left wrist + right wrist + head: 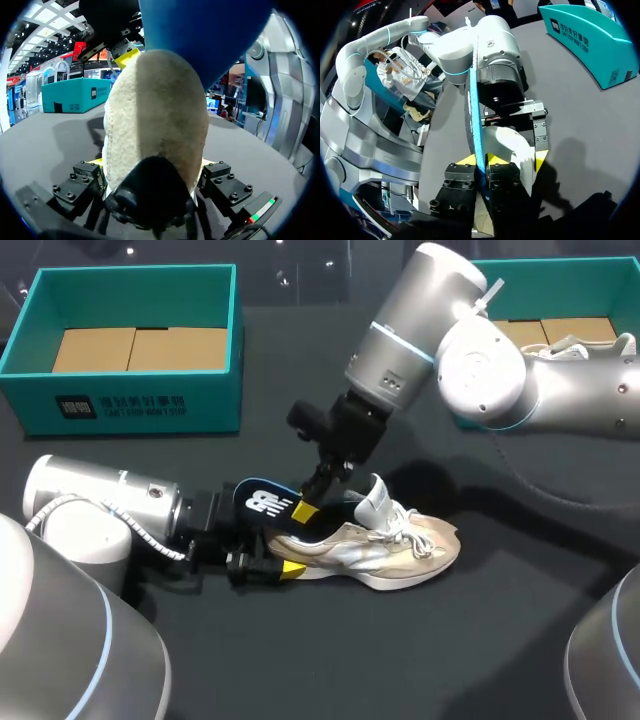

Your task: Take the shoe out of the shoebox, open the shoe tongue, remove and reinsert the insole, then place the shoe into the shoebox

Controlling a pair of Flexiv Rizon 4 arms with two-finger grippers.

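Note:
A beige and white sneaker [390, 545] stands on its sole in the middle of the dark table, toe to the right. My left gripper [278, 552] is at its heel. In the left wrist view the heel [155, 115] fills the gap, with both fingers against its sides. Just above the heel, my right gripper [306, 508] is shut on the blue insole [258, 502], which sticks up out of the shoe. In the right wrist view the insole's thin edge [474, 110] is clamped between the yellow tips [480, 161], above the heel [507, 145].
A teal shoebox [140, 405] with a cardboard floor stands at the back left. A second teal box [560, 270] at the back right is partly hidden by my right arm and holds another pale shoe [585, 345]. Bare table lies in front of the sneaker.

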